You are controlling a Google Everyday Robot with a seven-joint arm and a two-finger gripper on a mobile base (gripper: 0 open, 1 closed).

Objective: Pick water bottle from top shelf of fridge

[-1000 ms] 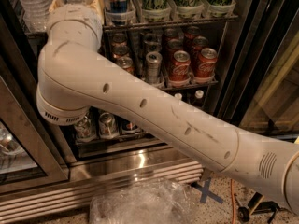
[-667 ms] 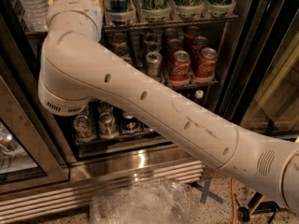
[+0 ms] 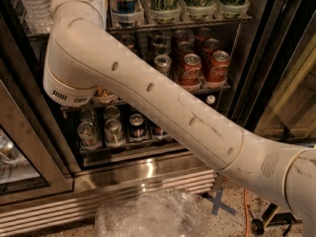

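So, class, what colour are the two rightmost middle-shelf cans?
Red cans, best in camera view; the tool is out of sight above.

arm [image 3: 148,88]: off-white, row of small dark holes, grey scuffs; dark vent slots on elbow cap at 9 o'clock
gripper: out of frame, arm exits at 11 o'clock
water bottle [image 3: 34,9]: clear, ribbed, red label band
fridge [image 3: 256,58]: blk frame, stainless louvred base
cans [image 3: 190,68]: red w/ white script, ctr
floor X [image 3: 220,205]: blue, 5 o'clock
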